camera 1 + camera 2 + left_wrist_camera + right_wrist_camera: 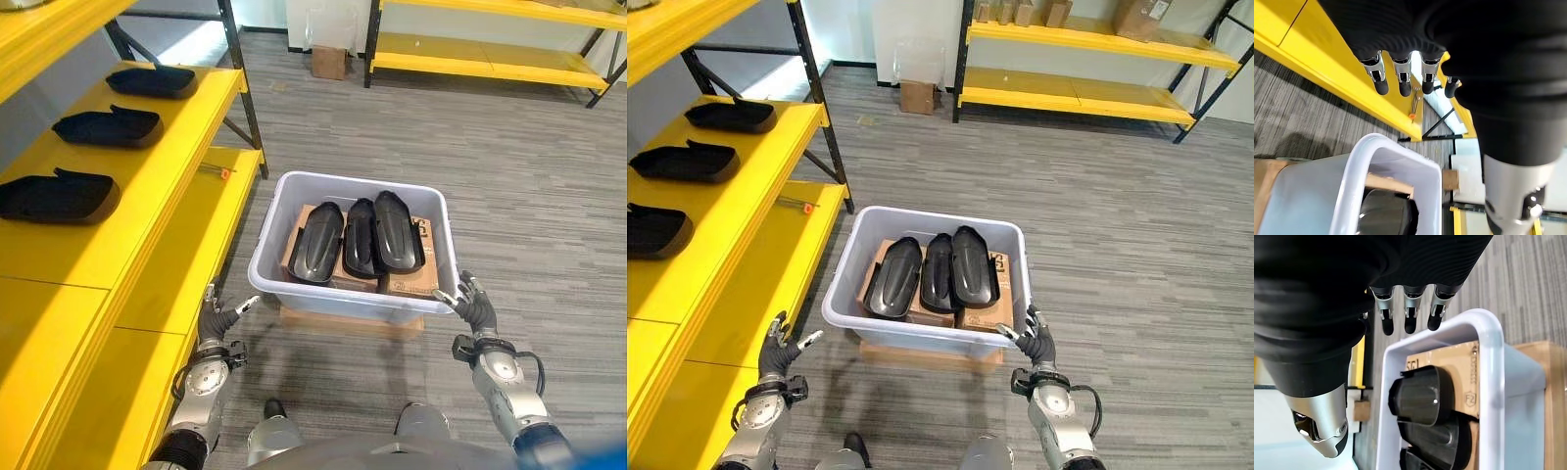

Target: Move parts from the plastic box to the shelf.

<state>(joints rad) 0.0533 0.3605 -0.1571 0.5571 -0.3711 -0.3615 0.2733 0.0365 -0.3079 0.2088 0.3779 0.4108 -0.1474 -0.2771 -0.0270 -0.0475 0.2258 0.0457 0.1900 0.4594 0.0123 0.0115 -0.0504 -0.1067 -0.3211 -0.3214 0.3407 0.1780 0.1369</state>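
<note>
A pale grey plastic box (263,257) stands in front of me. Inside it, three black moulded parts (360,238) lie side by side on cardboard. Three more black parts (108,126) rest in a row on the yellow shelf (147,196) to my left. My left hand (217,318) hovers open by the box's near left corner and holds nothing. My right hand (474,304) is open at the near right corner, just off the rim. In the right wrist view the straight fingers (1409,316) hang beside the box rim (1491,382), with a part (1422,396) below it.
The box sits on a cardboard carton (353,321). A black shelf post (245,93) stands left of the box. A small orange item (224,173) lies on the lower shelf board. A cardboard carton (329,62) and another yellow rack (490,59) stand at the back.
</note>
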